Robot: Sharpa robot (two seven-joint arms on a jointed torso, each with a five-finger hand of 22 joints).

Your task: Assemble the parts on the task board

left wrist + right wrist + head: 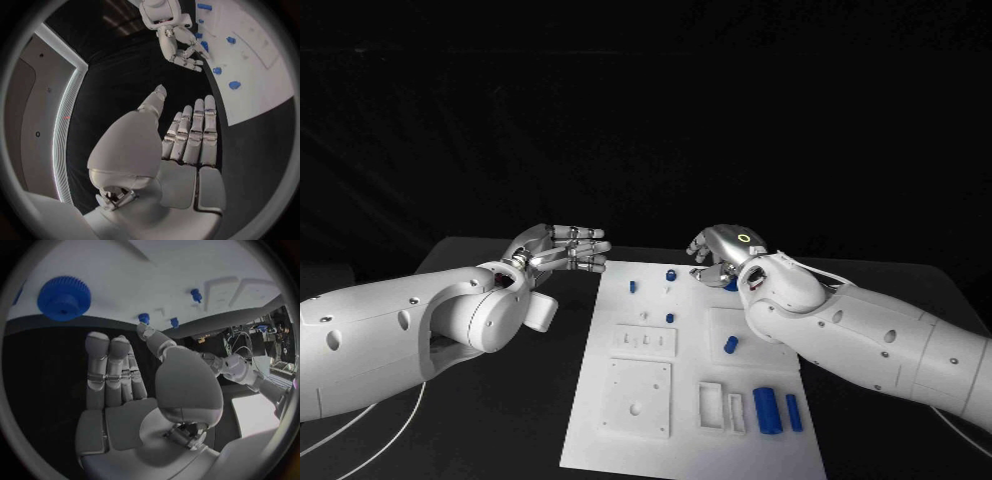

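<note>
Hovering empty: left hand (564, 250) off-board; right hand (721, 252) over task board (689, 440)

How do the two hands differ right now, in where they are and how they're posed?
The left hand hangs over the black table, just off the board's far left corner; the right hand is over the board's far end, near a blue gear. In the head view the left hand's fingers are stretched out towards the board, while the right hand's curl downwards. Both hold nothing, and in the wrist views their fingers lie side by side.
</note>
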